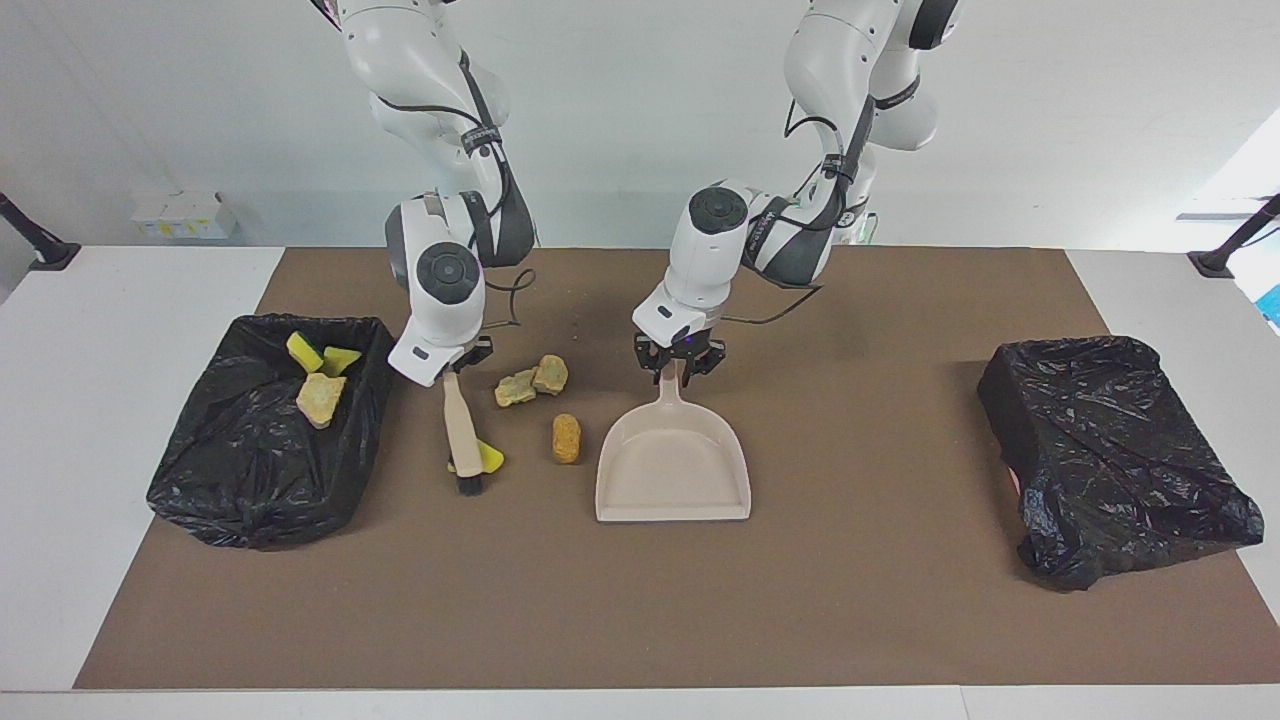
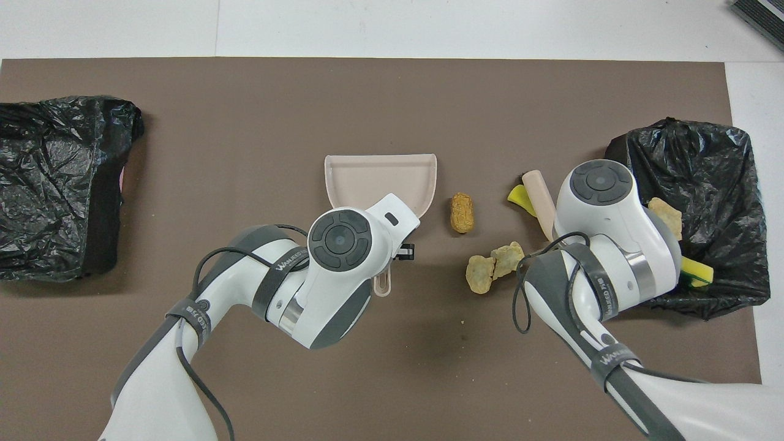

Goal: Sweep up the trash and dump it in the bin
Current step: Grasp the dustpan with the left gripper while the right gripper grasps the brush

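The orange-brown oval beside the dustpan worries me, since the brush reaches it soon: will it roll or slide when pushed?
The orange-brown oval looks rounded, so it may roll sideways toward the dustpan. Its spongy, pitted surface suggests it is light.

High facing cam, overhead cam, shared table [image 1: 640, 600]

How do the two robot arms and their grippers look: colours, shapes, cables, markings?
Both arms have glossy white rounded shells with dark grey joints and round grey end caps. Thin black cables loop along them, fastened by black bands with white lettering. The left gripper and right gripper are small and black.
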Available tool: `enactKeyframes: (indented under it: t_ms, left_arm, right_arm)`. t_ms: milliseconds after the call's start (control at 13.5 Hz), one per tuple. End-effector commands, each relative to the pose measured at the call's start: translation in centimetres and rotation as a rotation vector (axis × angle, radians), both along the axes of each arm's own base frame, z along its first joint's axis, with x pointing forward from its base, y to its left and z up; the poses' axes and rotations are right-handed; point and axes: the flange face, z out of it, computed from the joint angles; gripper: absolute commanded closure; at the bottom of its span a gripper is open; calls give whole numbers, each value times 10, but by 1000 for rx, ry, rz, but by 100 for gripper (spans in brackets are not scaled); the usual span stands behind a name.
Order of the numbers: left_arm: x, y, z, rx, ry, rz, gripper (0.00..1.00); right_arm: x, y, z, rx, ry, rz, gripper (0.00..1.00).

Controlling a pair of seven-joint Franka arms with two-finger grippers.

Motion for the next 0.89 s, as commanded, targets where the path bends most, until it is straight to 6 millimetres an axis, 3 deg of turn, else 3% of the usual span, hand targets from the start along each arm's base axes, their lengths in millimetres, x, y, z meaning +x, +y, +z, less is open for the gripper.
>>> enactKeyframes:
  t_ms: [0,222,371,519,816]
  left_arm:
    - [-3,5,9,74,-11,-39,100]
    - [3,17,35,113,-28,-48,100]
    - [2,28,43,179,-22,-161,100]
    - [4,42,43,216,16,-311,100]
    - [17,67,43,225,30,-569,100]
  right_arm:
    - [-10,18,17,56,57,58,100]
    - [-5,12,56,113,87,84,100]
    - [-6,-3,68,117,109,85,100]
    - [-21,-30,58,118,135,38,100]
    - [-61,-35,29,134,6,-60,100]
